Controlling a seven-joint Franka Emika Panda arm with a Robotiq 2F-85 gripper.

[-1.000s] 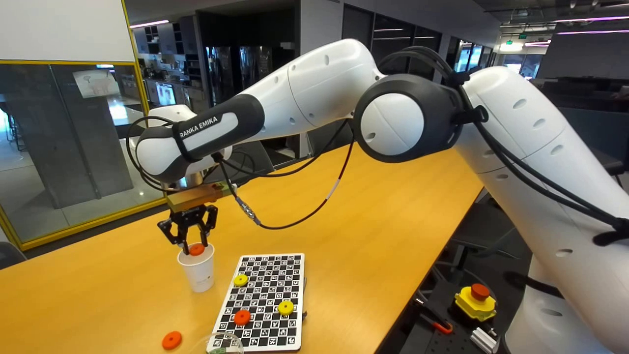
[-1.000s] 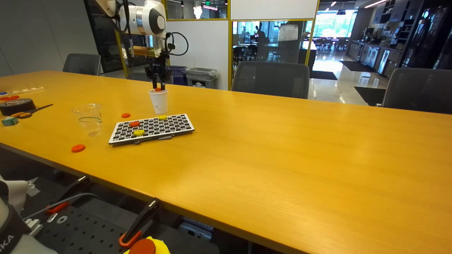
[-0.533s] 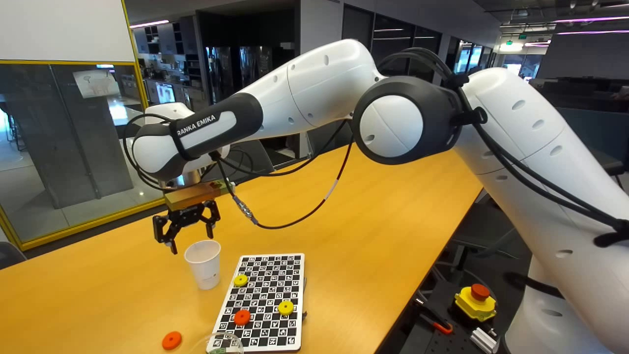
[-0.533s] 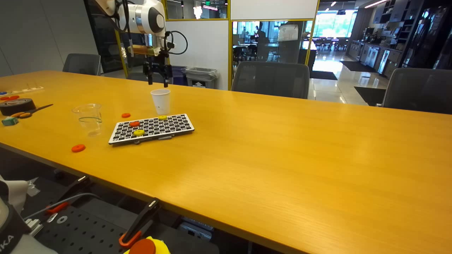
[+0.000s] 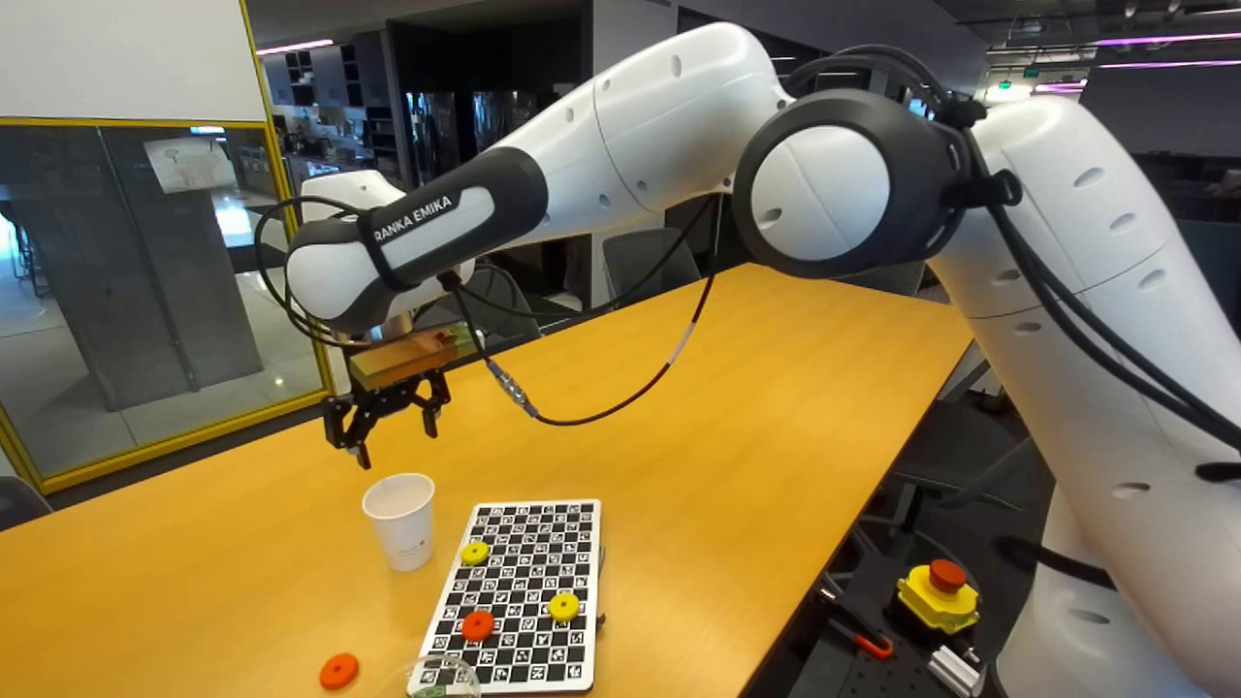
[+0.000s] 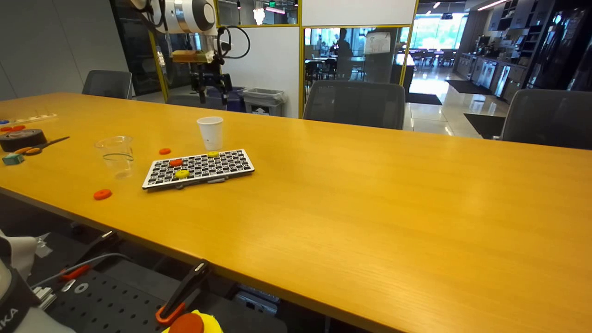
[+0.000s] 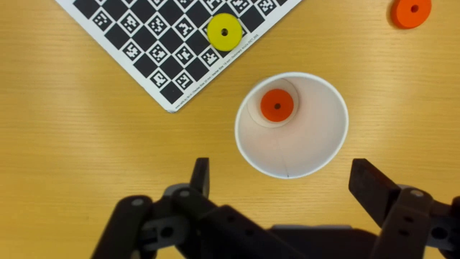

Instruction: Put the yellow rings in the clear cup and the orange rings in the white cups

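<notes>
1 white cup (image 5: 400, 523), 1 orange ring (image 7: 277, 97) inside | board (image 5: 533, 553): 1 orange (image 6: 176, 163), 2 yellow rings (image 6: 182, 174) | 1 clear cup (image 6: 117, 156) | gripper (image 5: 397, 447) spread wide

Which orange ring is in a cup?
The orange ring at the bottom of the white cup; other visible orange rings lie outside, on the checkered board or table.

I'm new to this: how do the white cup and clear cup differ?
The white cup is opaque; the clear cup is see-through. The white cup holds an orange ring; the clear cup shows none. The white cup is nearer the hand than the clear cup. Both stand on the table.
</notes>
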